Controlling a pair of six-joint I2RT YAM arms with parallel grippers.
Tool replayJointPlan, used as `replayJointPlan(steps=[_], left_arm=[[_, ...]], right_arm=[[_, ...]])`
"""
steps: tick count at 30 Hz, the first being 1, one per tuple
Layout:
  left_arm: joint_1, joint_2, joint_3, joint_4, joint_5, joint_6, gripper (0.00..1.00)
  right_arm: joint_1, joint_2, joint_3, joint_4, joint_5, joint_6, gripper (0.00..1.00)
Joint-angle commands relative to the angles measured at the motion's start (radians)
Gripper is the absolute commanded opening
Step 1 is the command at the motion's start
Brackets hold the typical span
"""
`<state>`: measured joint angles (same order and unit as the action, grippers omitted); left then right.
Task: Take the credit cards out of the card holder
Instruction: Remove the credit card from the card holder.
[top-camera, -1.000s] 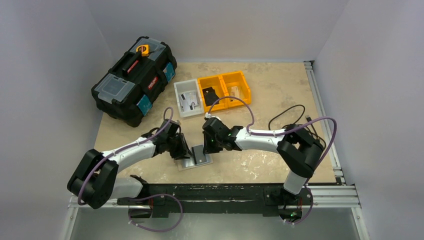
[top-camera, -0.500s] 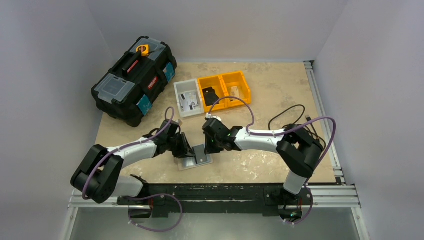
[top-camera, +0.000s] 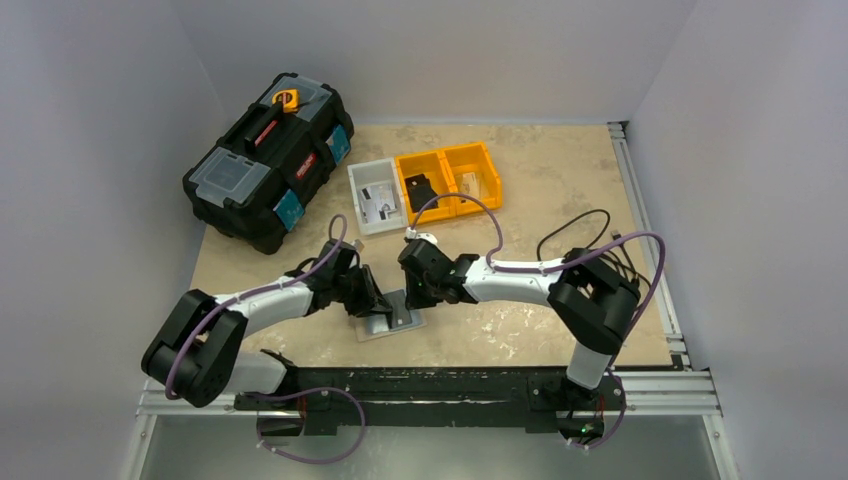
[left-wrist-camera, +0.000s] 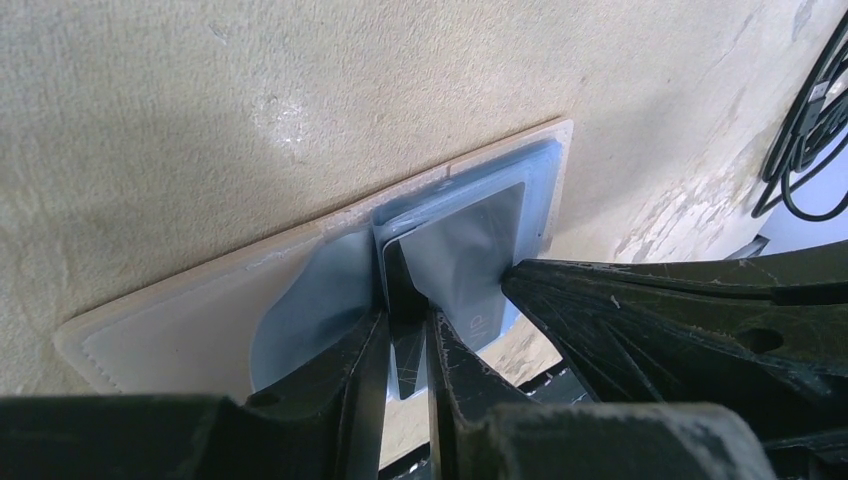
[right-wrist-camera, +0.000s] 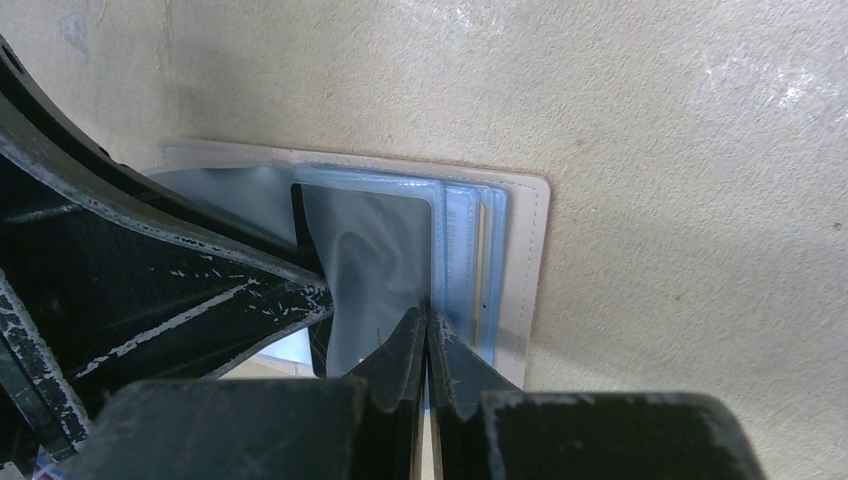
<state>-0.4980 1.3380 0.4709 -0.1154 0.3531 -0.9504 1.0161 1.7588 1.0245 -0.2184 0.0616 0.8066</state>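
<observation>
The card holder (top-camera: 392, 320) lies open on the table between both arms, a beige cover (left-wrist-camera: 200, 310) with bluish clear sleeves (right-wrist-camera: 470, 250). A dark credit card (left-wrist-camera: 402, 285) sticks partly out of one lifted sleeve. My left gripper (left-wrist-camera: 405, 318) (top-camera: 374, 302) is slightly open around that card's edge. My right gripper (right-wrist-camera: 428, 312) (top-camera: 412, 296) is shut, its tips pinching the free edge of the same sleeve. Each gripper's black fingers show beside the sleeve in the other's wrist view. Other cards are hidden inside the sleeves.
A black toolbox (top-camera: 268, 160) stands at the back left. A grey bin (top-camera: 377, 196) and two yellow bins (top-camera: 450, 178) sit behind the holder. Black cables (top-camera: 590, 235) lie at the right, near the metal rail (top-camera: 650, 250).
The right gripper has stayed shut and moved slightly left over the holder. The left arm has crept a little nearer the holder, its jaws barely changed.
</observation>
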Motion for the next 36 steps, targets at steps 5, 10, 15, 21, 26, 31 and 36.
replayJointPlan(steps=[5,10,15,21,26,31,36], left_arm=[[-0.007,-0.002,-0.023,0.067,0.012,-0.010,0.16],[-0.005,-0.023,-0.028,0.065,0.018,-0.006,0.08],[-0.004,-0.052,-0.011,0.000,0.001,0.019,0.00],[0.002,-0.086,0.010,-0.122,-0.051,0.064,0.00],[0.007,-0.089,0.011,-0.156,-0.061,0.088,0.00],[0.012,-0.094,0.010,-0.169,-0.065,0.104,0.00],[0.019,-0.101,0.011,-0.199,-0.081,0.127,0.00]], right_arm=[[0.033,0.058,0.007,0.004,-0.011,0.015,0.00],[0.032,0.067,-0.014,-0.004,-0.013,0.037,0.00],[0.023,0.072,-0.047,-0.003,-0.002,0.057,0.00],[-0.010,0.052,-0.093,0.007,0.006,0.066,0.00],[-0.022,0.050,-0.109,0.006,0.015,0.065,0.00],[-0.031,0.052,-0.126,0.016,0.012,0.068,0.00],[-0.040,0.050,-0.137,0.020,0.011,0.068,0.00]])
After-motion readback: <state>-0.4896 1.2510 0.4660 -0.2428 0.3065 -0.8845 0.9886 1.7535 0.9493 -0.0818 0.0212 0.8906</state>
